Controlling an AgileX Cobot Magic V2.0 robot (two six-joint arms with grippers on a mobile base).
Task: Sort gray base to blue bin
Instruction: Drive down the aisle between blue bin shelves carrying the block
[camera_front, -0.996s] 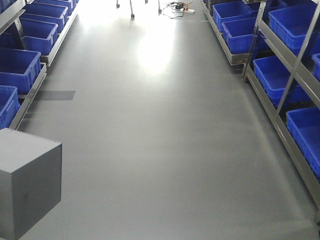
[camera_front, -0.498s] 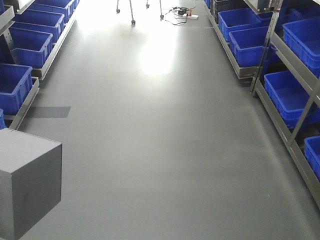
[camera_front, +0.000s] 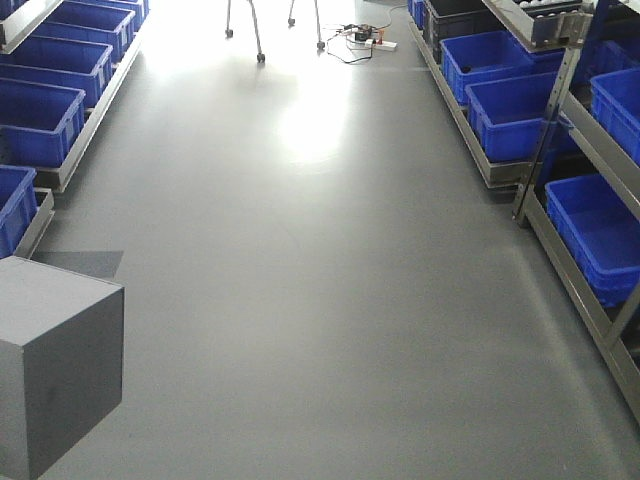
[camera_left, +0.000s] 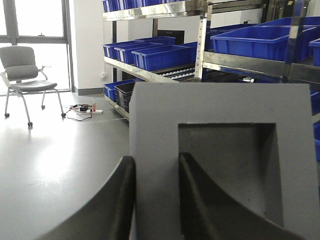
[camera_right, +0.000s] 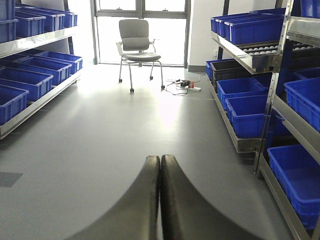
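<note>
The gray base (camera_left: 225, 150) fills the left wrist view, its square recess facing the camera. My left gripper (camera_left: 156, 165) is shut on the left wall of its frame, with one finger (camera_left: 120, 200) outside and the other inside the recess. In the front view the gray base (camera_front: 55, 370) hangs at lower left, above the floor. My right gripper (camera_right: 160, 162) is shut on nothing, held over bare floor. Several bright-blue bins (camera_front: 510, 110) sit on racks along both sides; I cannot tell which is the task's blue bin.
I am in a gray-floored aisle between metal racks (camera_front: 545, 150). At the far end are an office chair (camera_right: 136, 37) and a power strip with cables (camera_right: 187, 85). A black bin (camera_right: 235, 67) sits on the right rack. A darker floor patch (camera_front: 85, 263) lies at left.
The view has advanced down the aisle: racks, bins and the dark floor patch have slid nearer and outward. The gray base keeps its place in the front view.
</note>
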